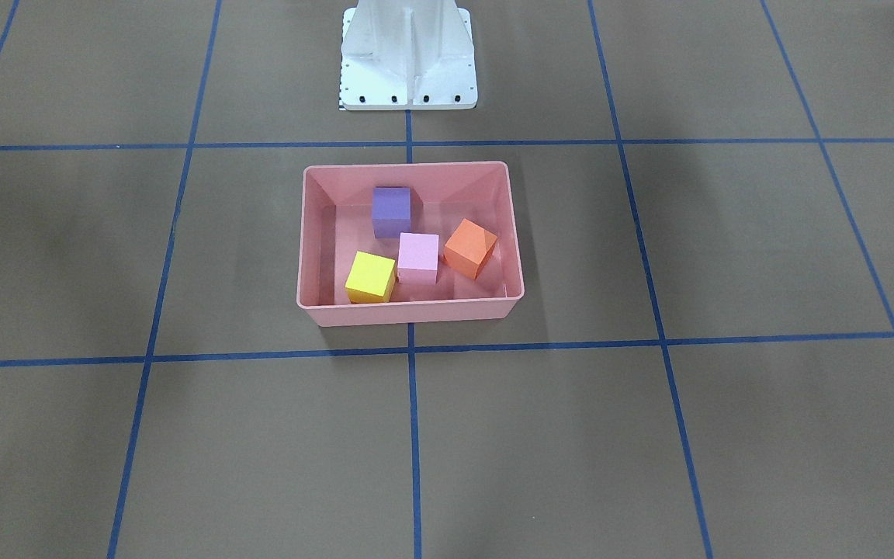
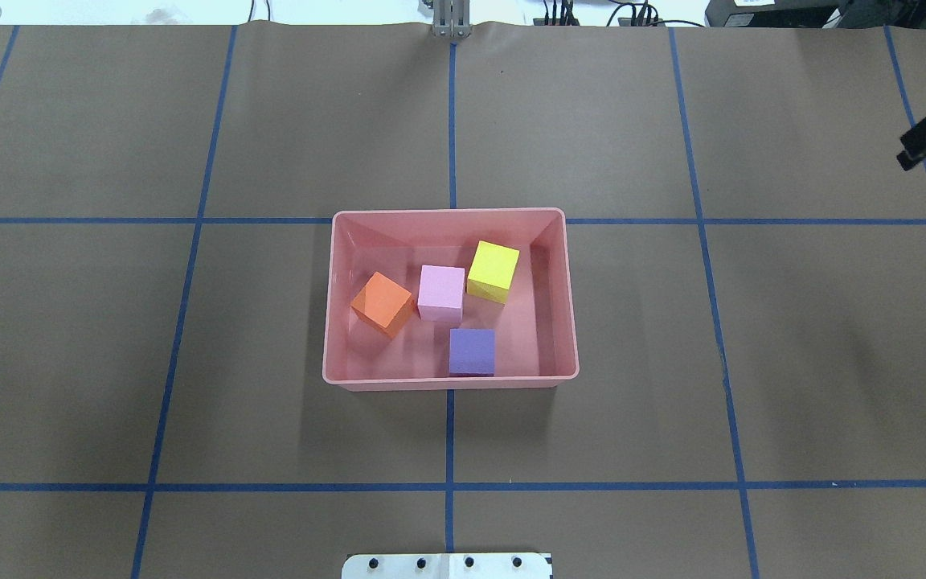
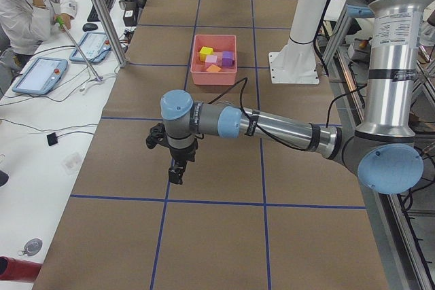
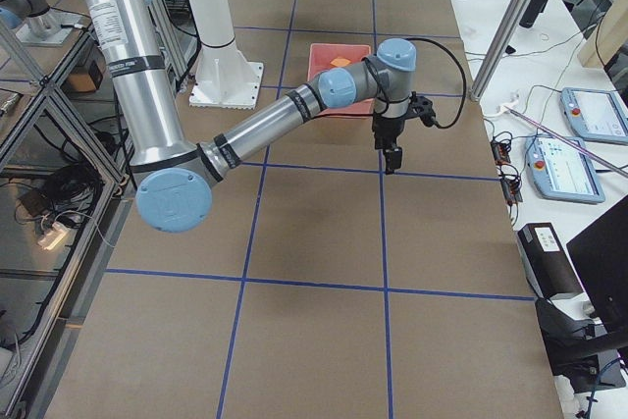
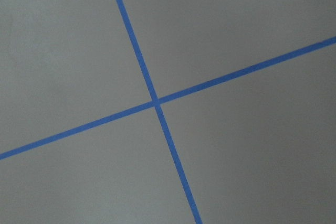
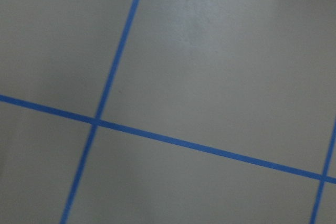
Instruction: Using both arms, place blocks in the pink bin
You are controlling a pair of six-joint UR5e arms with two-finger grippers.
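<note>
Resting blocks, all four in the bin [image 2: 399,383]

Sitting in the bin, midway between the left and right edges of the table [image 2: 109,362]: yellow [image 2: 493,271], pink [image 2: 440,293], orange [image 2: 382,303], purple [image 2: 472,351]. Looks done. Hanging by the left edge, left gripper [image 3: 175,176]; by the right edge, right gripper [image 4: 391,162]. Spread or pressed together? Cannot tell for either. Possible trouble: swinging low over the middle, knocking the bin, spilling blocks. Shown overhead: every block. Shown by the wrist views: only blue tape [image 5: 156,102] on brown table. Shown from the sides: whole arms [image 3: 272,125].
</note>
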